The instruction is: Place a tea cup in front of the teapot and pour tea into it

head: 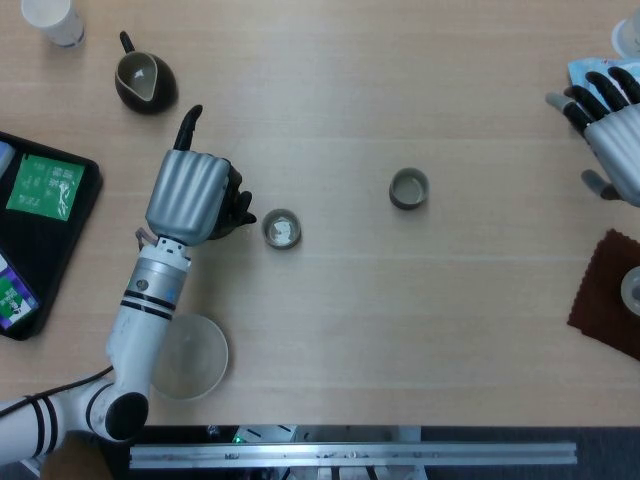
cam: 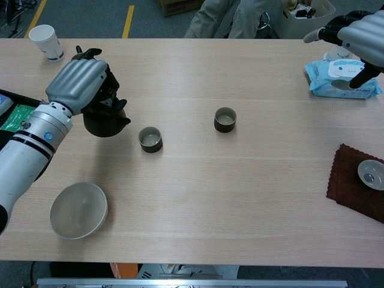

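Left hand (cam: 83, 84) grasps the dark teapot (cam: 105, 123) above the desk (cam: 240, 192), spout just beside the nearer tea cup (cam: 150, 140); cup placement looks done, pouring not yet begun, right hand (cam: 360, 33) released, well apart at the far edge.

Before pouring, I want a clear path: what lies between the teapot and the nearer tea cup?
Only bare table; the chest view shows a narrow gap between teapot and tea cup.

Count — two tea cups (head: 282, 229) (head: 408, 188), one teapot (cam: 103, 122), one bowl (cam: 78, 210), one paper cup (cam: 47, 42), one pitcher (head: 144, 80).
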You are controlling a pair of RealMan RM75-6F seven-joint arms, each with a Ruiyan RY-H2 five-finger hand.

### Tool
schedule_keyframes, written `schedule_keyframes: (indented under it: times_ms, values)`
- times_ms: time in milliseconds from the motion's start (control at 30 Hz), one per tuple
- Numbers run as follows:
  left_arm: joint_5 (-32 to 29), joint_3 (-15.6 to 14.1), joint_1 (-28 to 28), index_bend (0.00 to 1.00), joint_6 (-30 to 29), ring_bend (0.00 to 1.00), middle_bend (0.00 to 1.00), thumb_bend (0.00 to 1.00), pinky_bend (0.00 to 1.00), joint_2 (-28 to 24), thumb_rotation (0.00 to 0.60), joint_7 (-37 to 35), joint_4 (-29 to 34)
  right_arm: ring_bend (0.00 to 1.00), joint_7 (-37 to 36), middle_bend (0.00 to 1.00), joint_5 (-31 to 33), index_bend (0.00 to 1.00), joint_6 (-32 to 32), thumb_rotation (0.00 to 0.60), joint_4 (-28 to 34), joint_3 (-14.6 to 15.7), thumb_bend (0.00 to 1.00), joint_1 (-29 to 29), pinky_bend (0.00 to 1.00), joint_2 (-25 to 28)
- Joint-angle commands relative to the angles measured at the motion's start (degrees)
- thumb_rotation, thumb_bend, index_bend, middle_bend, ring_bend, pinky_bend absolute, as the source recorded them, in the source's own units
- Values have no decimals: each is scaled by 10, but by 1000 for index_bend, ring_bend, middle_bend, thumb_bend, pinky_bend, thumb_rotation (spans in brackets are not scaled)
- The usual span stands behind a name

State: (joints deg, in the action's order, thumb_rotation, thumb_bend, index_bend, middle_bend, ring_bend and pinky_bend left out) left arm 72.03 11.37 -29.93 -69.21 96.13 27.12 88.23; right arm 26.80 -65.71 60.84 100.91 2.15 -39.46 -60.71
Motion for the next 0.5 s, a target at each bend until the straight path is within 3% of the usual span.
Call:
schedule_keyframes:
  times_ms: [33, 500]
  values:
    - [-17, 7, -6, 984, 7, 846, 1000, 332, 57, 8, 599, 3, 9, 84, -2, 178, -3, 148, -2, 600, -3, -3, 228, 4, 91, 2]
    - [-36, 6, -26, 984, 2, 846, 1000, 332, 56, 37, 599, 36, -6, 84, -20, 178, -14, 148, -10, 600, -8, -17, 228, 27, 91, 17]
